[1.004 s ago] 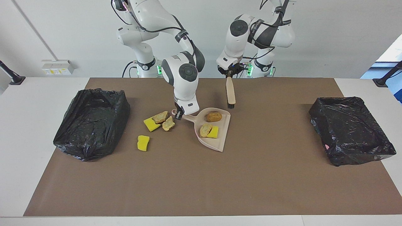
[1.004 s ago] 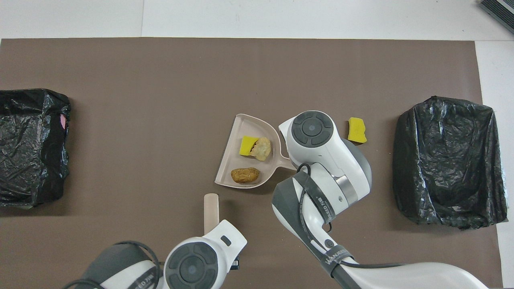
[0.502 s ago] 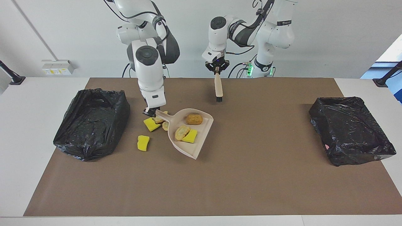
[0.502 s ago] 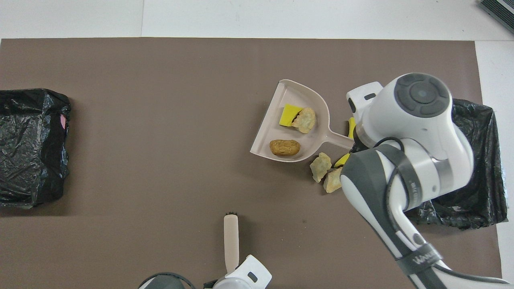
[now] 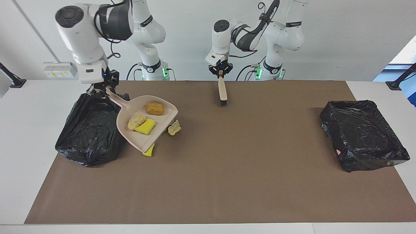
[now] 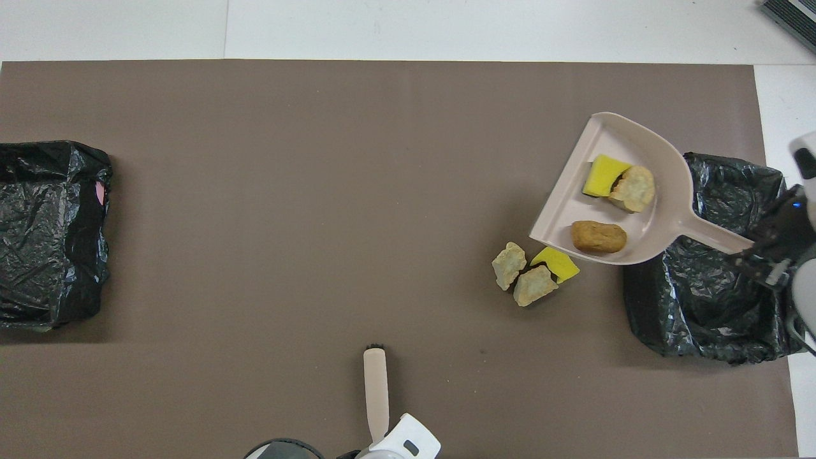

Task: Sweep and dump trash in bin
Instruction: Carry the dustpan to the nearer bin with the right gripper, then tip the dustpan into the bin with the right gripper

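Carrying dustpan (image 5: 143,125), handle (image 5: 114,97) binward (image 5: 87,130)

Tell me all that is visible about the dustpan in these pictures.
The dustpan is pale beige, plastic-looking, with a flat wide mouth, raised rim and short handle. The right gripper holds the handle, keeping the pan lifted beside the black-lined bin. Inside lie a brown lump, a tan lump and a yellow sponge bit.
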Motion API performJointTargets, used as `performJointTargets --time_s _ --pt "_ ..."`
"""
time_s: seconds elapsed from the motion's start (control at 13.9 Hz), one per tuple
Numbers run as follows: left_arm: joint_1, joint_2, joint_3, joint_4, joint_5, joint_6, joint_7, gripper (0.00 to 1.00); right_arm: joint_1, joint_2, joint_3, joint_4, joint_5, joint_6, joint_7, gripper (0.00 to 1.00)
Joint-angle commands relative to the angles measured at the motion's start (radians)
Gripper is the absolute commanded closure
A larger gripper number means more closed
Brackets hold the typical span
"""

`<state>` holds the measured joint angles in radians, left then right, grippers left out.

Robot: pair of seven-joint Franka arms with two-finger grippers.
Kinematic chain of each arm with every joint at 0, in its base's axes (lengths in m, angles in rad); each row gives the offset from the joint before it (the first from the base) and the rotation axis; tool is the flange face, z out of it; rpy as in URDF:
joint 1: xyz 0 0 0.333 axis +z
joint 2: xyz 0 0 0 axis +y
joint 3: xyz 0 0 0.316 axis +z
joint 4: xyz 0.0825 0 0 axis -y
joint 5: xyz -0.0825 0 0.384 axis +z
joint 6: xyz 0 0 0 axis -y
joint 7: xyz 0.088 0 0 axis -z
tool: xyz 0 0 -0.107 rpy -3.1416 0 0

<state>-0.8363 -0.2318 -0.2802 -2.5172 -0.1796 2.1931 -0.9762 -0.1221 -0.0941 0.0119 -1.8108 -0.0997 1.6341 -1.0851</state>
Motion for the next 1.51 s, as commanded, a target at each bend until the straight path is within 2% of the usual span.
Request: performJointTargets --time_s 0.0,0.22,0.43,0.5,0.65,0.79,0.86,0.93,1.0,1.29,1.43 --pt "-0.033 -0.008 0.015 -0.032 -0.012 0.043 -0.018 1.0 -0.192 -0.03 0.008 -0.018 -0.008 -0.02 -0.195 1.0" --pt "-0.032 0.002 0.015 -0.034 -0.012 0.051 -0.018 1.0 -0.342 -0.055 0.008 -0.028 -0.139 -0.007 -0.344 1.0" --pt "-0.026 0.006 0.015 -0.032 -0.014 0.053 -0.016 0.97 -0.393 -0.073 0.008 -0.064 -0.296 0.067 -0.381 1.0" --pt "-0.024 0.011 0.015 -0.031 -0.014 0.051 -0.016 0.93 -0.402 -0.07 0.008 -0.076 -0.337 0.104 -0.394 1.0" --pt "-0.02 0.018 0.018 -0.022 -0.015 0.048 -0.016 0.7 -0.403 -0.069 0.008 -0.1 -0.418 0.164 -0.395 1.0" --pt "0.008 0.043 0.019 0.006 -0.017 0.036 -0.007 0.35 -0.401 -0.068 0.01 -0.125 -0.46 0.196 -0.392 1.0" --pt "0.034 0.051 0.019 0.026 -0.017 0.024 0.005 0.26 -0.392 -0.069 0.01 -0.13 -0.488 0.204 -0.389 1.0" --pt "0.057 0.052 0.019 0.047 -0.015 0.005 0.026 0.09 -0.387 -0.067 0.011 -0.13 -0.523 0.21 -0.388 1.0" --pt "0.081 0.057 0.021 0.072 -0.015 -0.007 0.072 0.0 -0.37 -0.069 0.011 -0.136 -0.552 0.225 -0.386 1.0" --pt "0.264 0.071 0.022 0.228 0.009 -0.151 0.324 0.0 -0.361 -0.067 0.011 -0.142 -0.621 0.259 -0.386 1.0" --pt "0.379 0.068 0.022 0.354 0.054 -0.272 0.457 0.0 -0.36 -0.065 0.014 -0.142 -0.655 0.276 -0.388 1.0"
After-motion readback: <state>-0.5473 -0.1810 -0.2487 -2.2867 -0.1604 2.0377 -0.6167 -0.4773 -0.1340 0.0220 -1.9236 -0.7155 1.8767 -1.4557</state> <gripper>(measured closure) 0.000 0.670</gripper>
